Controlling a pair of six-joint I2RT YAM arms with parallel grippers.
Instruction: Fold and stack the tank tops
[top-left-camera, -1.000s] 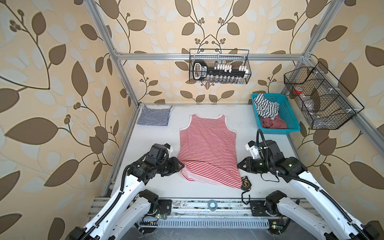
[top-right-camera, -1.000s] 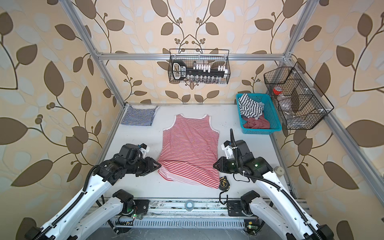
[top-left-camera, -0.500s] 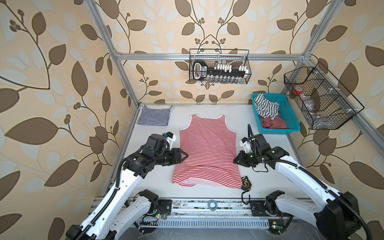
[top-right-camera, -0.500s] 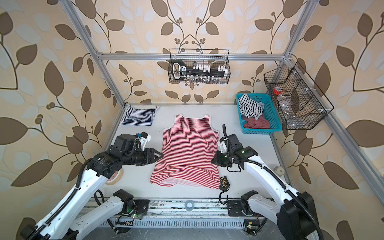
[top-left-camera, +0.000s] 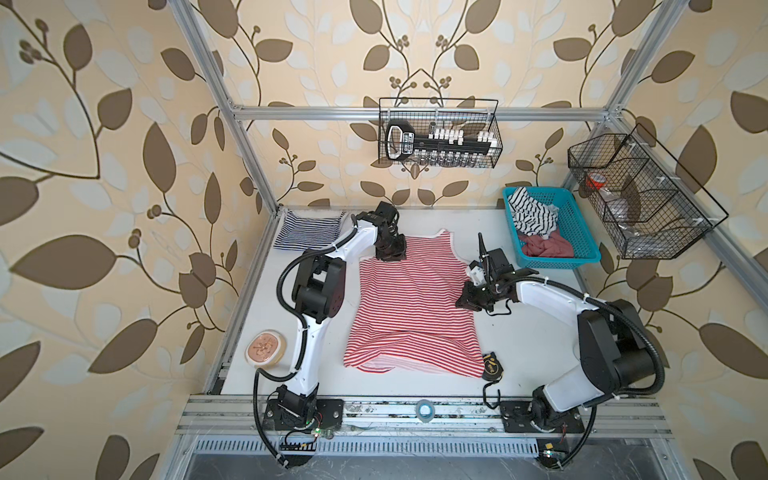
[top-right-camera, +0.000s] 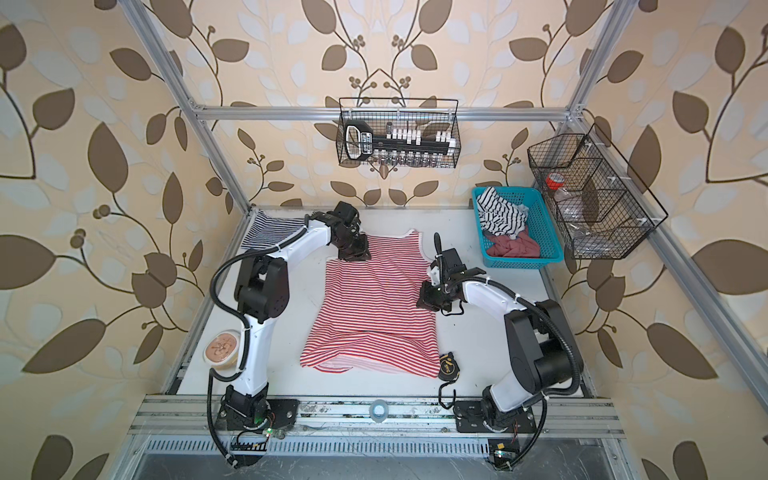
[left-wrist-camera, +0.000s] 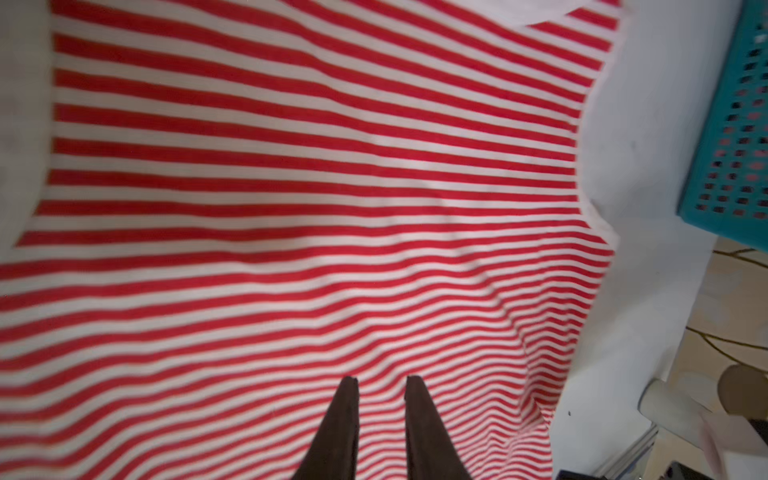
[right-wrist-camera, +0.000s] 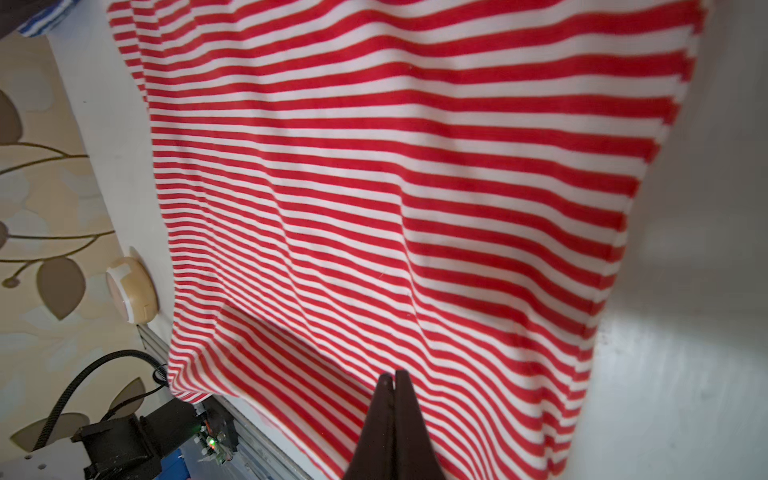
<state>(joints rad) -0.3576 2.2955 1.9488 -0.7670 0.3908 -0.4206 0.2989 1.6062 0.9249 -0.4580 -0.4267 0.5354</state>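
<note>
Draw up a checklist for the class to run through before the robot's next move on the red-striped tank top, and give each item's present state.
1. Red-and-white tank top lies flat: not ok, its near hem is doubled and rumpled.
2. Right gripper closed at the top's right edge: ok, fingers together. Whether cloth is pinched: cannot tell.
3. Left gripper has the far shoulder on its own side: cannot tell, its fingers stand slightly apart over the stripes.
4. Navy-and-white tank top folded, apart in the far left corner: ok.
5. Near right hem corner free: not ok, a small black object lies against it.
</note>
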